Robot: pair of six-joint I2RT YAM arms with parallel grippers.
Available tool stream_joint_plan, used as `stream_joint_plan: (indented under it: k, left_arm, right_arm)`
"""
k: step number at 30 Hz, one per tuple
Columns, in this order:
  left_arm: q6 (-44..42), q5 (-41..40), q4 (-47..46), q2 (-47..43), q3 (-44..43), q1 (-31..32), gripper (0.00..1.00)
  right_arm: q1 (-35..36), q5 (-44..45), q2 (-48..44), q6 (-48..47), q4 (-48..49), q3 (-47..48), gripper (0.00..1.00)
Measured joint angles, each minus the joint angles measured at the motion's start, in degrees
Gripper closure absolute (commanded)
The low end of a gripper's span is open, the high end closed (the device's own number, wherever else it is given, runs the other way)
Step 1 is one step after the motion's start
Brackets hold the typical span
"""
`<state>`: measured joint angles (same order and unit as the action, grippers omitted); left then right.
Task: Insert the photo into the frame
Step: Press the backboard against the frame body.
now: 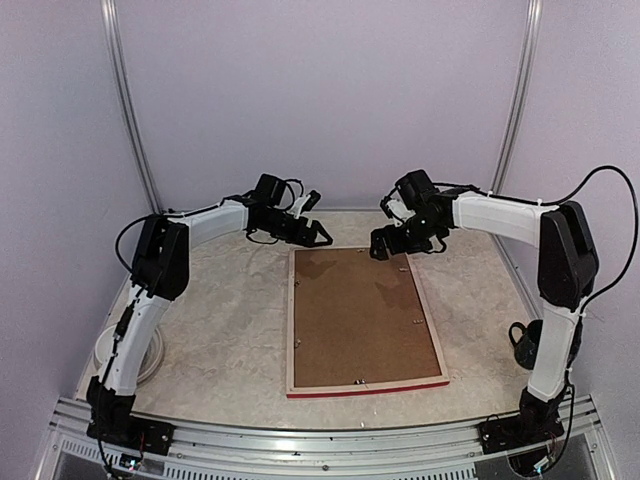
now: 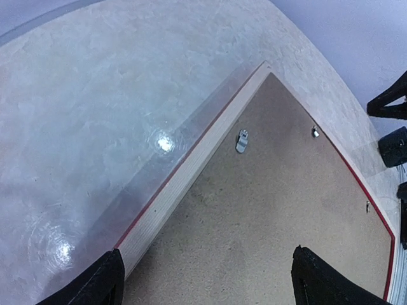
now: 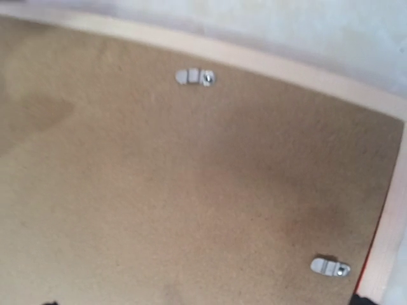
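While the frame (image 1: 366,387) lies face down in the middle of the table (image 1: 220,330), with the brown backing board (image 1: 360,315) in place but unclipped, the left fingers (image 2: 95,283) and right fingers (image 1: 382,243) stand apart and empty near its far corners. No photo is in view. The frame looks stiff and fairly light, and it is best gripped by its wooden rim.

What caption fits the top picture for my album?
Both open, left gripper and right gripper hover by the far end of the face-down frame.
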<state>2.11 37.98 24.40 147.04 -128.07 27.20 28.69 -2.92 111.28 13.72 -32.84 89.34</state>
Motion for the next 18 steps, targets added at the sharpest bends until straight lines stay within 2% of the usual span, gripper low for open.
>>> stream_joint_plan:
  k: [18]
  left_arm:
    - [-1.1, -1.2, 1.6, 1.8, 0.0, 0.2, 0.11]
  right_arm:
    - [0.0, -1.4, -2.5, 1.0, 1.2, -1.5, 0.01]
